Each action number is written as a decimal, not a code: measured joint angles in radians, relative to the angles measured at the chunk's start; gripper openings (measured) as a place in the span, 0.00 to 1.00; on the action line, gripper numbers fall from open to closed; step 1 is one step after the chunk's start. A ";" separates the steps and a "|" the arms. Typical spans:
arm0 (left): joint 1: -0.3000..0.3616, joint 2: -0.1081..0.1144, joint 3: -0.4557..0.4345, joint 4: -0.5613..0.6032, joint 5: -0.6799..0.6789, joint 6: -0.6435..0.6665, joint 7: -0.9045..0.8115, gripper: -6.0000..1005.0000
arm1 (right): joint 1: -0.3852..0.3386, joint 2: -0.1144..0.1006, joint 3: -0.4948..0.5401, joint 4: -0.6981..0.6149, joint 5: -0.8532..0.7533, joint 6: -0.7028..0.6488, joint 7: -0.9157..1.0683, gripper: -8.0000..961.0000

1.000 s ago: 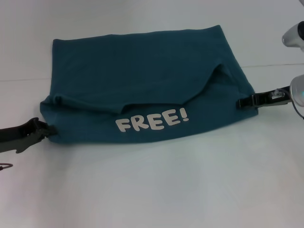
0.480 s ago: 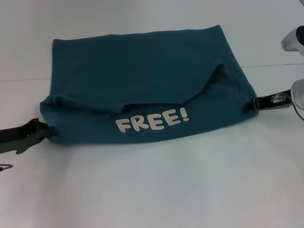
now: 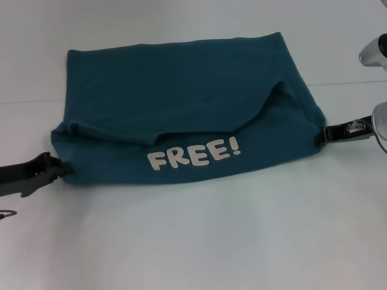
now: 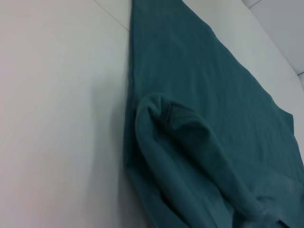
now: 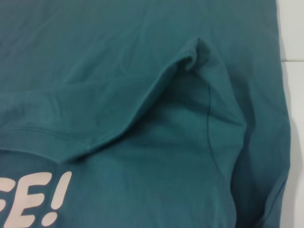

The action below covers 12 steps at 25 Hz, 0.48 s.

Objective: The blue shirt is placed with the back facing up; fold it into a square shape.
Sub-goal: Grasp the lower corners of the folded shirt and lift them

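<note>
The blue shirt (image 3: 181,90) lies on the white table (image 3: 211,241), its near part folded over so the white "FREE!" print (image 3: 193,154) faces up. A loose flap bulges at its right side. My left gripper (image 3: 53,171) sits low at the shirt's near left corner and touches the cloth. My right gripper (image 3: 325,134) is nearly closed, closing on the shirt's right edge. The left wrist view shows the plain cloth with a rolled fold (image 4: 199,142). The right wrist view shows the flap and part of the print (image 5: 142,118).
The silver links of my right arm (image 3: 375,51) stand at the far right. A thin cable (image 3: 6,212) lies at the near left edge. White tabletop runs in front of the shirt and behind it.
My right gripper has nearly closed on the shirt's right edge. My left gripper has held still at the left corner. The shirt has stayed put.
</note>
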 joint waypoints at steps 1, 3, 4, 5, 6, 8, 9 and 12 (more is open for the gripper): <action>0.000 0.000 0.001 0.001 0.001 0.005 0.002 0.03 | -0.002 0.000 0.001 -0.008 0.000 -0.015 0.002 0.08; 0.000 0.003 0.002 0.004 0.006 0.028 0.008 0.03 | -0.009 0.000 0.004 -0.038 0.000 -0.067 0.010 0.04; 0.001 0.005 0.002 0.008 0.016 0.051 0.011 0.03 | -0.016 -0.001 0.005 -0.062 0.000 -0.107 0.023 0.04; 0.002 0.006 0.000 0.015 0.032 0.082 0.016 0.03 | -0.023 -0.002 0.006 -0.088 0.000 -0.149 0.039 0.04; 0.006 0.008 -0.002 0.026 0.048 0.111 0.018 0.03 | -0.033 -0.003 0.005 -0.114 0.000 -0.191 0.057 0.04; 0.021 0.011 -0.006 0.056 0.078 0.179 0.021 0.03 | -0.072 -0.005 0.005 -0.206 -0.003 -0.341 0.101 0.04; 0.032 0.012 -0.006 0.076 0.088 0.213 0.021 0.03 | -0.072 -0.005 0.005 -0.206 -0.003 -0.341 0.101 0.04; 0.073 0.015 -0.007 0.143 0.109 0.316 0.017 0.03 | -0.108 -0.007 0.011 -0.274 -0.019 -0.466 0.127 0.04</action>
